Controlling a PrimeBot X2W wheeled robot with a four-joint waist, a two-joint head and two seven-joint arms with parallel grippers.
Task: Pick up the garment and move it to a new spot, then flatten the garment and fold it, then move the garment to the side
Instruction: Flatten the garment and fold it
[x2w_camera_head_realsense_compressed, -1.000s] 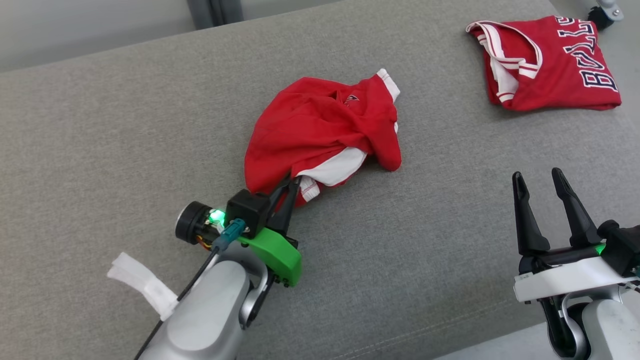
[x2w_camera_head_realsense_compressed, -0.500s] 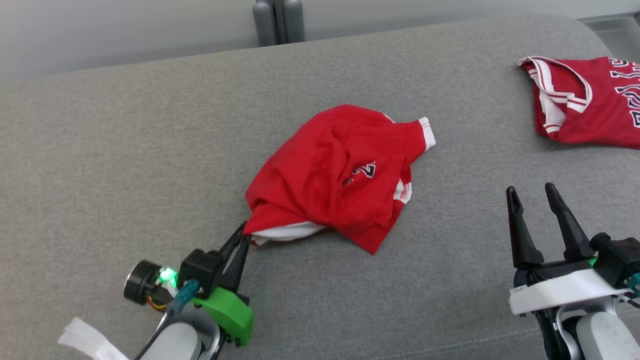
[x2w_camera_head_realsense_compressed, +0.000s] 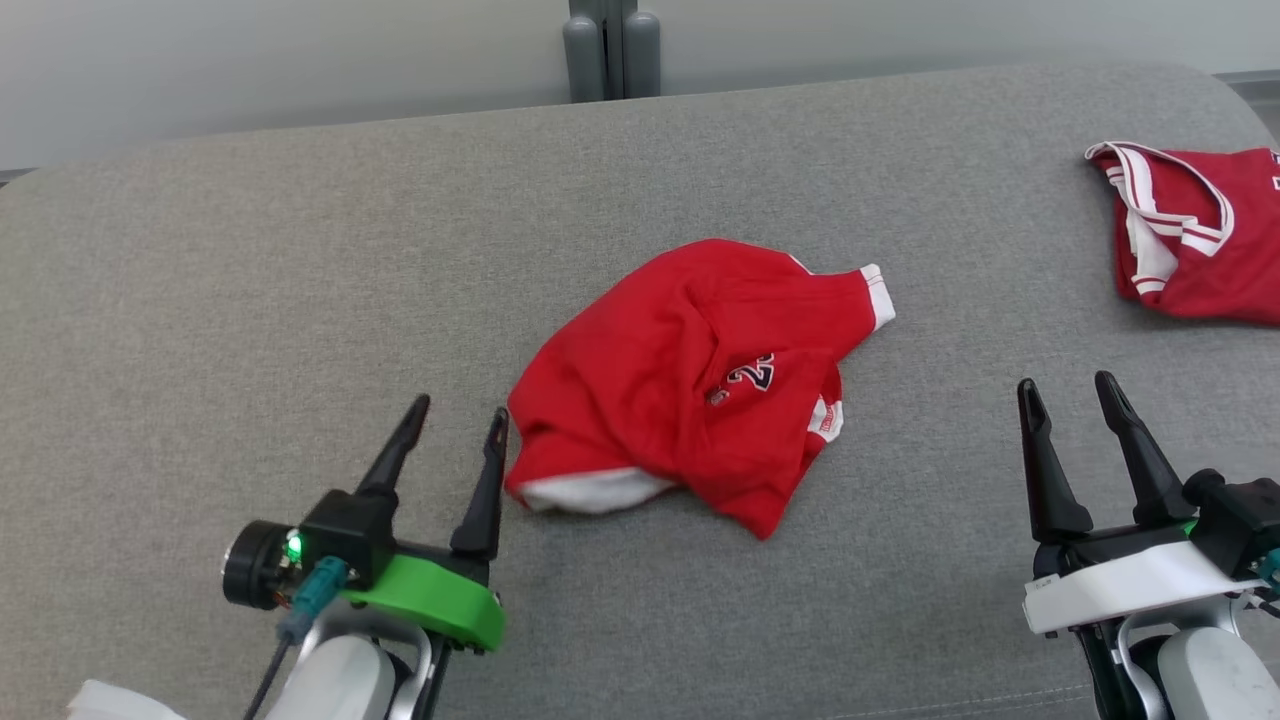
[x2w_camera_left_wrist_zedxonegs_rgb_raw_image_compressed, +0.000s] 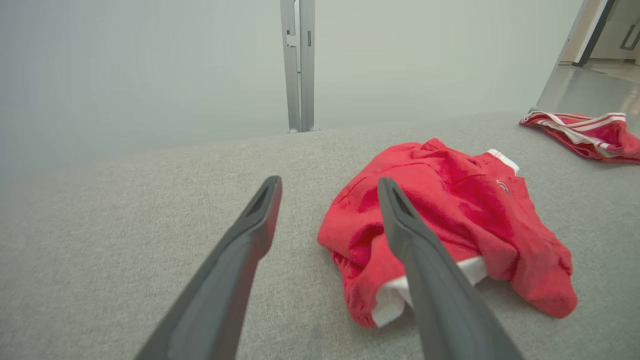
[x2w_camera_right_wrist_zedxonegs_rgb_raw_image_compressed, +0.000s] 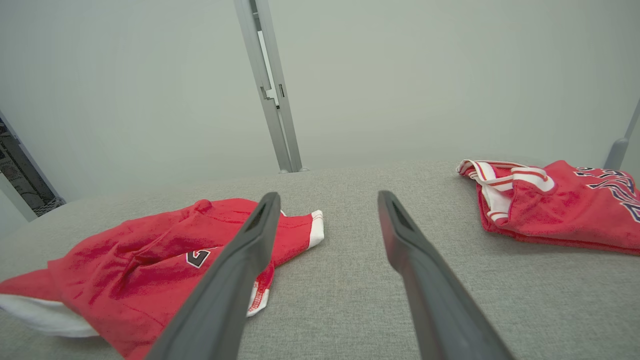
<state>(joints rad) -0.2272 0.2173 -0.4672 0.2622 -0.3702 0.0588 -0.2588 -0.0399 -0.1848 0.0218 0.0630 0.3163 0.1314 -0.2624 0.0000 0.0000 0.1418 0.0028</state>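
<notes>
The left gripper (x2w_camera_head_realsense_compressed: 459, 412) is standing spread, pinching nothing, its inner finger just beside the crumpled red garment (x2w_camera_head_realsense_compressed: 680, 390), which is lying midway across the grey cushioned surface (x2w_camera_head_realsense_compressed: 250, 270). The right gripper (x2w_camera_head_realsense_compressed: 1065, 385) is hovering spread too, well apart from it, near a folded red jersey (x2w_camera_head_realsense_compressed: 1200, 240).

Colours noted: crumpled red fabric garment (x2w_camera_head_realsense_compressed: 690, 380) with white bands and a dark white-edged number, folded red jersey (x2w_camera_head_realsense_compressed: 1210, 260) with red-and-white striped trim and dark lettering, plain grey woven cloth surface (x2w_camera_head_realsense_compressed: 250, 300), dark-fingered left gripper (x2w_camera_head_realsense_compressed: 461, 408) on a green mount.
</notes>
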